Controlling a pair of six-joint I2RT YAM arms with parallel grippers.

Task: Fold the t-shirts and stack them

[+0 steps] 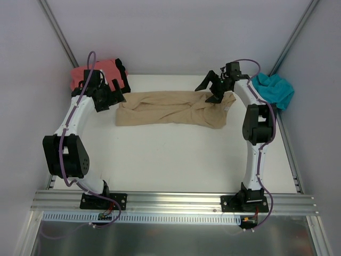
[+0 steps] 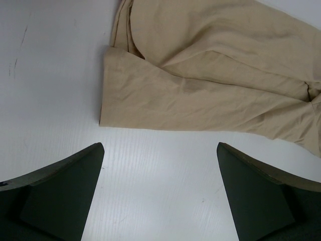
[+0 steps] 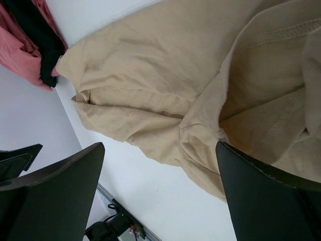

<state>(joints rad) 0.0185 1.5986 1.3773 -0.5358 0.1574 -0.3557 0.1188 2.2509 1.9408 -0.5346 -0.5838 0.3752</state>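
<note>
A tan t-shirt [image 1: 173,108] lies crumpled in a long strip across the back of the table, also filling the left wrist view [image 2: 215,75] and the right wrist view [image 3: 170,85]. My left gripper [image 1: 110,97] hovers open at the shirt's left end, with only bare table between its fingertips [image 2: 159,146]. Above the shirt's right end my right gripper [image 1: 214,88] is open too, holding nothing [image 3: 159,146]. A coral-pink t-shirt [image 1: 102,71] with a black t-shirt [image 1: 122,73] against it sits at the back left. A teal t-shirt [image 1: 273,89] is bunched at the back right.
The white table [image 1: 170,154] runs forward to an aluminium rail [image 1: 170,201] holding both arm bases. Grey walls with slanted metal struts [image 1: 57,33] close in the back and sides.
</note>
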